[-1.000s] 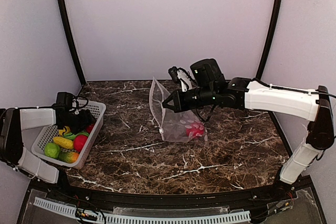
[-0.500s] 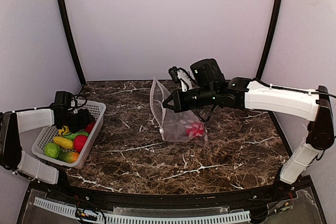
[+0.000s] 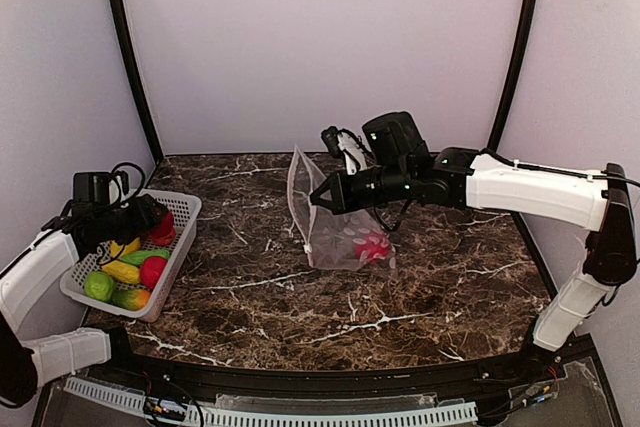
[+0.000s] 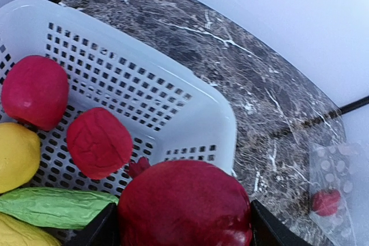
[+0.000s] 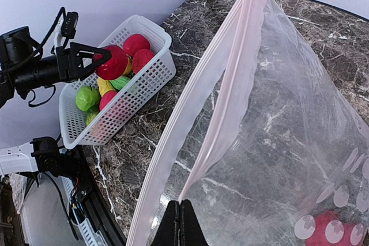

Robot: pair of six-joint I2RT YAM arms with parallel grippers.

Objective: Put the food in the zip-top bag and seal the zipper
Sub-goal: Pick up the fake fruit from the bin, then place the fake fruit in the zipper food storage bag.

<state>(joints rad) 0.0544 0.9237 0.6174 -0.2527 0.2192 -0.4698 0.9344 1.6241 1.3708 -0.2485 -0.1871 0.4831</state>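
Observation:
My left gripper [image 3: 150, 220] [image 4: 184, 226] is shut on a glossy dark red fruit [image 3: 161, 226] [image 4: 184, 203] and holds it just above the white mesh basket [image 3: 186, 215] [image 4: 173, 79]. More food lies in the basket: red, yellow and green pieces [image 4: 52, 205]. My right gripper [image 3: 318, 197] [image 5: 181, 214] is shut on one lip of the pale pink zipper [image 5: 216, 142] and holds the zip-top bag [image 3: 335, 219] [image 5: 300, 131] upright with its mouth open. A red piece [image 3: 372, 245] [image 5: 323, 229] lies inside the bag.
The basket stands at the table's left edge, near the wall. Dark marble table [image 3: 350, 297] lies between the basket and the bag. Black frame posts [image 3: 130, 57] rise at the back corners.
My left gripper has risen out of the basket and drawn back to the left with the dark red fruit in it. The right arm and the bag have not moved.

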